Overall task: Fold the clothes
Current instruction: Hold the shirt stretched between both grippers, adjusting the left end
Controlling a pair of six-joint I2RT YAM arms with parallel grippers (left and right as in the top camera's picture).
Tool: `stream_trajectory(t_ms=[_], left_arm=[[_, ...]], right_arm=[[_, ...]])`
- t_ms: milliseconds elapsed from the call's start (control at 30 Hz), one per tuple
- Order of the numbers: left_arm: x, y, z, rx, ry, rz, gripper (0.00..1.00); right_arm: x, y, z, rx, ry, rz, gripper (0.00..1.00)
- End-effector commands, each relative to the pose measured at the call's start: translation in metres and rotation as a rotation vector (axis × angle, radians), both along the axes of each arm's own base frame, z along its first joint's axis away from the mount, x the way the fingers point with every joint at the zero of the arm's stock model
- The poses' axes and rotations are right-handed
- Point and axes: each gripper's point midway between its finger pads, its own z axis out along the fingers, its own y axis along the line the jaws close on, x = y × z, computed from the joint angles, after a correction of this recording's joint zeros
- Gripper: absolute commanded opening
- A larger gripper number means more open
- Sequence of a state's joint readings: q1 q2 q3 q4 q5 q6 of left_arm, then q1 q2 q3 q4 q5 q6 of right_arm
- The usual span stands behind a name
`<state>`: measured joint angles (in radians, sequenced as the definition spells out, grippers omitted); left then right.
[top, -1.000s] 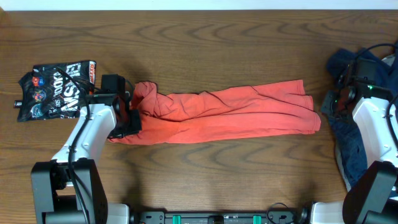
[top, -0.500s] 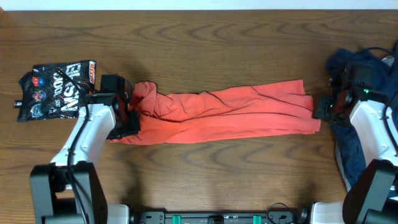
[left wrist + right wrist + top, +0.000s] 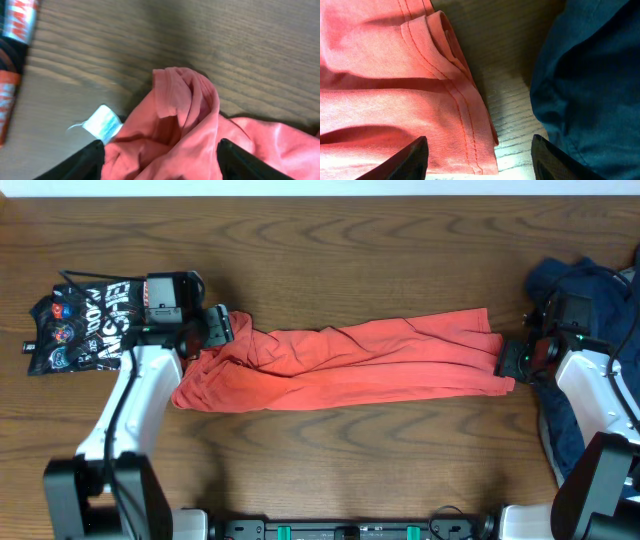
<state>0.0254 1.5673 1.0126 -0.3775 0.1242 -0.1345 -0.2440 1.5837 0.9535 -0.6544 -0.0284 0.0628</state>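
Observation:
The orange-red T-shirt (image 3: 350,365) lies as a long folded strip across the table's middle, plain side up. My left gripper (image 3: 217,330) is open over its bunched left end; the left wrist view shows the rumpled collar (image 3: 180,100) and a white tag (image 3: 102,122) between my spread fingers (image 3: 160,155). My right gripper (image 3: 512,358) is open at the shirt's right end; the right wrist view shows the stitched hem (image 3: 465,115) between its fingers (image 3: 477,155), over the hem's edge and bare wood.
A glossy black printed snack bag (image 3: 85,320) lies at the far left, just beyond the left gripper. A dark blue garment (image 3: 575,330) is heaped at the right edge, and shows in the right wrist view (image 3: 590,85).
The left gripper moved up from the shirt's lower left corner to its bunched top left end. The right gripper moved left toward the shirt's right hem.

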Motion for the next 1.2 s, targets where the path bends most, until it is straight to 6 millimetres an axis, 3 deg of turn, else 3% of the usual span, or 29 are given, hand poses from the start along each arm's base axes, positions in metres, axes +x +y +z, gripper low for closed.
stream_trajectory(t_ms=[0, 167, 267, 467, 700, 867, 1033, 1167], left_arm=[[0.007, -0.02, -0.022, -0.022, 0.032, -0.115, 0.64], [0.009, -0.034, -0.049, 0.005, 0.075, -0.197, 0.49], [0.007, -0.034, -0.057, 0.007, 0.097, -0.197, 0.28], [0.008, -0.032, -0.052, 0.02, 0.084, -0.19, 0.09], [0.016, -0.027, -0.007, 0.02, -0.031, -0.161, 0.06], [0.015, 0.0, 0.019, -0.045, -0.079, 0.018, 0.06], [-0.022, 0.038, -0.006, -0.07, 0.095, 0.275, 0.06], [-0.049, 0.048, -0.029, -0.049, 0.208, 0.343, 0.06]], right_arm=[[-0.002, 0.0, -0.004, 0.007, 0.009, 0.004, 0.65], [-0.003, 0.0, -0.004, 0.007, 0.011, 0.004, 0.65], [-0.003, 0.0, -0.004, 0.007, 0.012, 0.004, 0.66], [-0.003, 0.0, -0.004, 0.007, 0.011, 0.004, 0.66], [-0.003, 0.0, -0.004, 0.007, 0.011, 0.004, 0.66], [-0.003, 0.0, -0.004, 0.007, 0.011, 0.004, 0.66], [-0.003, 0.0, -0.004, 0.007, 0.011, 0.004, 0.66], [-0.003, 0.0, -0.004, 0.007, 0.011, 0.004, 0.66]])
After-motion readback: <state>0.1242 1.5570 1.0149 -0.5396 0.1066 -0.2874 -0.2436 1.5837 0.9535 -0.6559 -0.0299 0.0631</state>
